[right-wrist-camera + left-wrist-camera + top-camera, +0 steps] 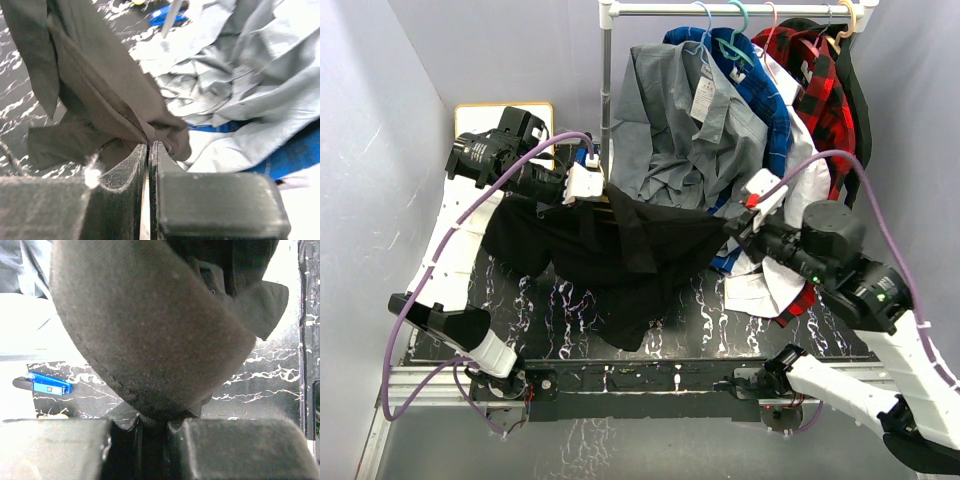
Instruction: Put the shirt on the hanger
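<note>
Black shirt (620, 260) sags across the middle of the top view, over the dark marbled bench (720, 315), strung between the two arms. Left tool (592, 190), at centre left, pinches a thick fold of it. At centre right, the right tool (738, 222) has its fingers pressed together on a thin edge, just below the grey shirt (670, 140) hanging at upper centre.

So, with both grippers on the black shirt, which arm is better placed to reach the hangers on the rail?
Right, probably. The right gripper, shut on the shirt, sits right beside the hung clothes; the left gripper holds the other end by the rail's post.
</note>
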You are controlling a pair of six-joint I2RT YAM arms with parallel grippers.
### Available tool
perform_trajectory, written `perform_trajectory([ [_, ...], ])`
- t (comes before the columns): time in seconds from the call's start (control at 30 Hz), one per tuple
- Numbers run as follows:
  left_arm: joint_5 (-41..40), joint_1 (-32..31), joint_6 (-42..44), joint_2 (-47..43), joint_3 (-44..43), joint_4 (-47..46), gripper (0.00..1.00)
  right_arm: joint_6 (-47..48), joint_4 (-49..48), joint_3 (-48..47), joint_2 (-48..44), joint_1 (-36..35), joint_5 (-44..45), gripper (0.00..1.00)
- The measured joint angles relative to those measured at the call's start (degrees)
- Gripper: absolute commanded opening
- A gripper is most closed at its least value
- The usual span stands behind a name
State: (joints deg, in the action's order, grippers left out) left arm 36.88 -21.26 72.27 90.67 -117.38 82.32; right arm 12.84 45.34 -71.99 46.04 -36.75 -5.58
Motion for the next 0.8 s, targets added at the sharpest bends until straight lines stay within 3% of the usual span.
perform_trajectory([
  [0.33,0.24,-0.09,-0.09,0.0,-0.28,0.02,0.0,9.25,4.0,-14.8,5.22,-0.46,14.88,0.0],
  [0.67,6.27,0.17,-7.45,-1.53,-4.94,-5.55,0.0,12.72,2.89,-14.14,8.9,-0.63,21.22,0.0],
  [0.7,6.67,0.2,-7.82,-1.6,-5.51,-5.9,0.0,12.48,3.08,-12.94,8.31,-0.66,21.64,0.04],
  [0.77,7.74,0.31,-7.93,-1.33,-7.19,-5.84,0.0,12.04,3.87,-10.21,6.67,-0.66,22.86,0.36],
  [0.8,8.2,0.35,-7.78,-1.29,-7.65,-5.73,0.0,11.56,4.33,-9.09,5.75,-0.63,23.5,0.43],
])
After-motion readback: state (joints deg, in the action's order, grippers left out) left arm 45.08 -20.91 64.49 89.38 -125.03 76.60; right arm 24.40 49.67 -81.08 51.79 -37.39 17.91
